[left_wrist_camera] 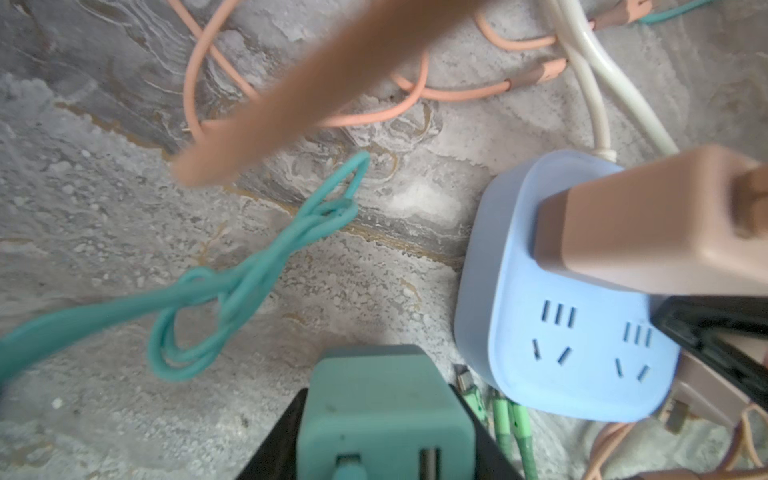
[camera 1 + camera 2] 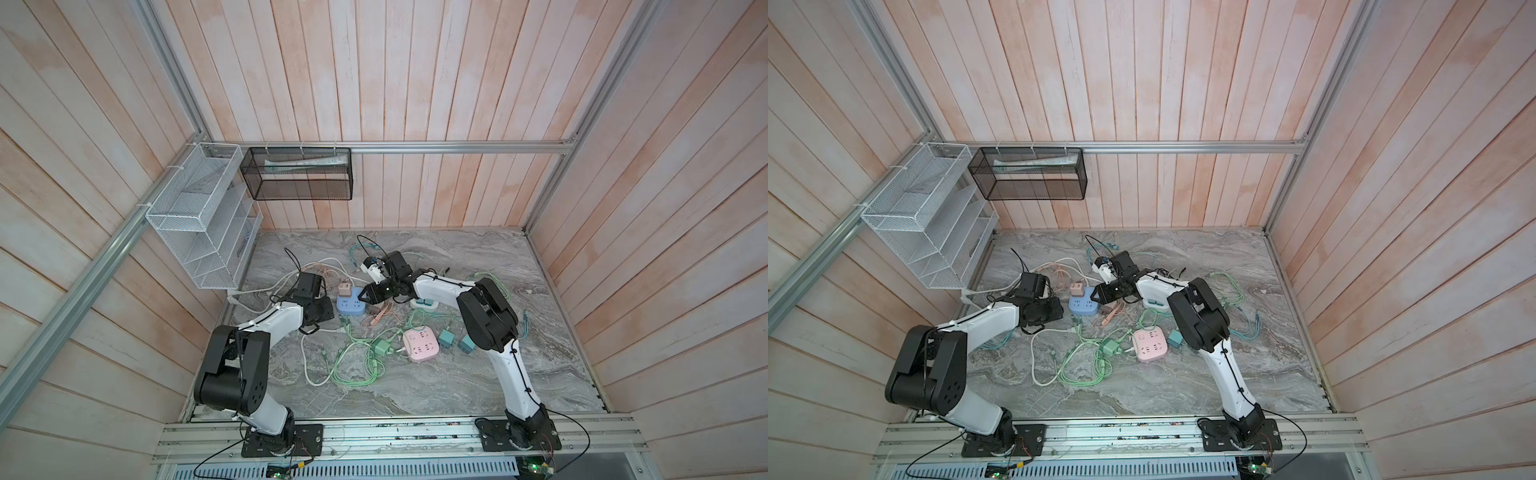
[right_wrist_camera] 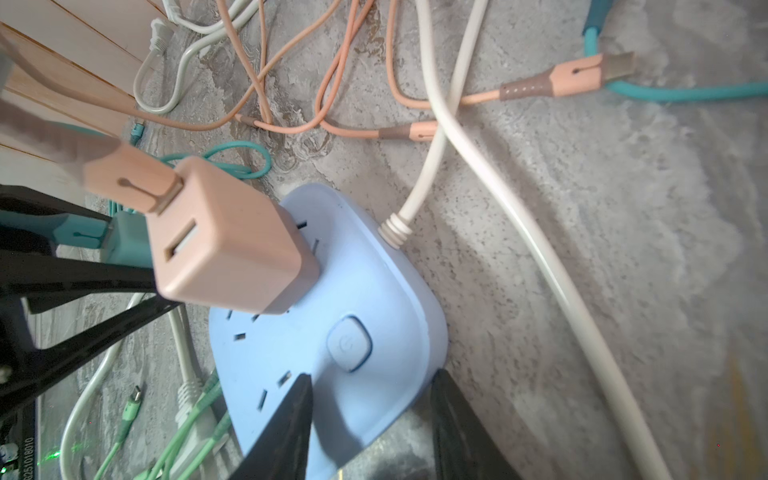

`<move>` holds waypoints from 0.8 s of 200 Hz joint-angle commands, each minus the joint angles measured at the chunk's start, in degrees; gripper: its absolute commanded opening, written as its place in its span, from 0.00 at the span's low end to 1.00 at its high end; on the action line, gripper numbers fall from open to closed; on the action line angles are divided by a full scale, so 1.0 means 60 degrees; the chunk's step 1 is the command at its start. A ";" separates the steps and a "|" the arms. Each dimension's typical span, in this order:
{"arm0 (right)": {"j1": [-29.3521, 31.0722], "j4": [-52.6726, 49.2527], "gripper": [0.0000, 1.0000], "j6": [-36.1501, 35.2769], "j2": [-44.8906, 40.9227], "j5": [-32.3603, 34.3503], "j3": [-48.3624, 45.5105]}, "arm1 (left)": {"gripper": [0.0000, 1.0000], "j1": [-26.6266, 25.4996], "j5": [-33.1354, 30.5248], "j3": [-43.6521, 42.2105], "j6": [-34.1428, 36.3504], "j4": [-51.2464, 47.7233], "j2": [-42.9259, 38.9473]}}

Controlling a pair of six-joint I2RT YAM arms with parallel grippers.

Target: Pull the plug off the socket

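Extraction half done: left jaws are opening around a teal plug (image 1: 382, 415) already free, right jaws pinch the blue socket (image 3: 374, 270) by its near corner on the desk (image 3: 582, 249), peach plug (image 3: 224, 249) sits seated just beyond them; next move, likely, is to drop teal, grip peach and pull straight out.

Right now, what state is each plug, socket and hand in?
peach plug: seated in the blue socket, cable attached.
blue socket: one outlet taken, the front outlets free.
teal plug: out of any socket, between the left hand's jaws.
left hand: opening around the teal plug.
right hand: clamped on the blue socket's edge.
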 commanded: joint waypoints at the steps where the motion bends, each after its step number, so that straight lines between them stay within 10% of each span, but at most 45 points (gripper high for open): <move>1: -0.0014 -0.2568 0.43 -0.0234 0.1071 0.1515 -0.0744 | 0.52 0.0040 0.0084 0.0210 0.0086 -0.0148 0.0178; 65: -0.0014 -0.2553 0.43 -0.0219 0.1107 0.1515 -0.0742 | 0.75 0.0040 -0.0376 0.0230 -0.0020 -0.0415 -0.0023; 160: -0.0014 -0.2474 0.43 -0.0161 0.1100 0.1515 -0.0779 | 0.66 0.0047 -0.0796 0.1451 0.0414 -0.1177 -0.0102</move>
